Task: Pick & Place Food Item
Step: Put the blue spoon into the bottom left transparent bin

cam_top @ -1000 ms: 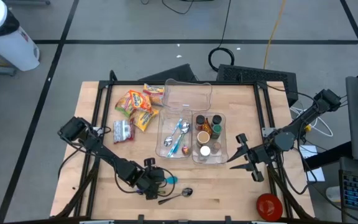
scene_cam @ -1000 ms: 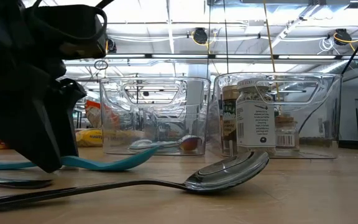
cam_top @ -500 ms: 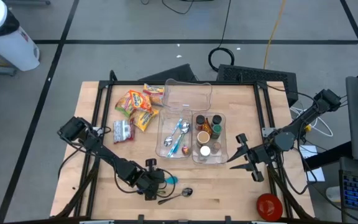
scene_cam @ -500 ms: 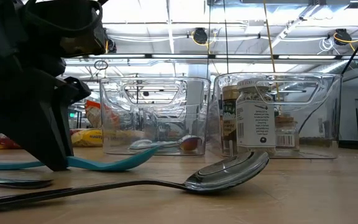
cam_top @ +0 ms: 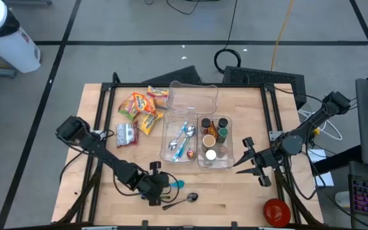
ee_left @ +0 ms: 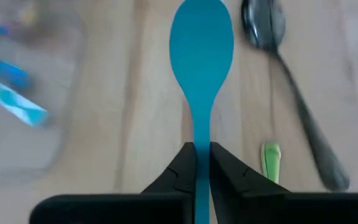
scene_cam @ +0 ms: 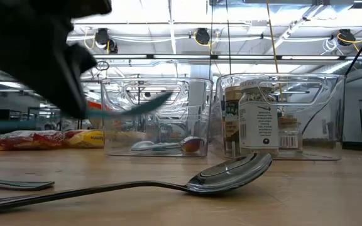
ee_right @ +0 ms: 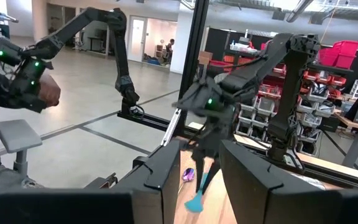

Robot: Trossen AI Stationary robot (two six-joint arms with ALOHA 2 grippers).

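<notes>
Left gripper (ee_left: 202,163), down at the near edge of the table, has its 2 fingers pinched tight on the handle of a teal spoon (ee_left: 202,50), and from the low view that spoon hangs clear above the wood, bowl end pointing toward the bins. Just beside it on the table lies a metal spoon (scene_cam: 231,172), flat, with its bowl toward the clear bins. Right gripper (cam_top: 246,160) waits at the right side of the table, next to the jar bin (cam_top: 230,160); its fingers stand a little apart with nothing between them. That bin holds several upright jars. Touching its left side, the utensil bin (cam_top: 166,142) has a few spoons lying in it. Snack packets (cam_top: 139,105), the food items, lie on the table's far left part, well apart from both grippers.
</notes>
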